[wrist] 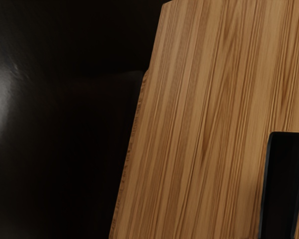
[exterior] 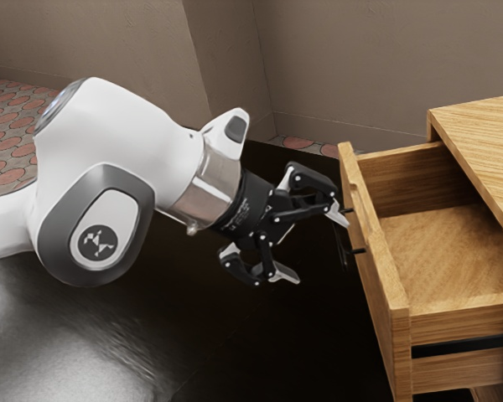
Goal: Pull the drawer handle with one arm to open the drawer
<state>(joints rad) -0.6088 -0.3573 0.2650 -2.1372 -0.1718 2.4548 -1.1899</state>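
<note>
My end effector [exterior: 315, 246] is released. Its two fingers are spread wide and grip nothing. The upper fingertip [exterior: 341, 214] sits just beside the far end of the handle [exterior: 350, 234], though I cannot tell whether it touches. The lower finger hangs apart from the handle, over the dark worktop [exterior: 151, 343].

The drawer [exterior: 436, 251] stands pulled well out of the wooden cabinet [exterior: 486, 142], with its bare inside showing, so I judge the opening largely done. At most a final stretch of travel and backing my hand away remain.

The drawer's front panel [wrist: 214, 124] faces my hand, toward the exterior view's left, and its slide axis runs from there back into the cabinet. The handle's long axis lies across that, along the panel.
</note>
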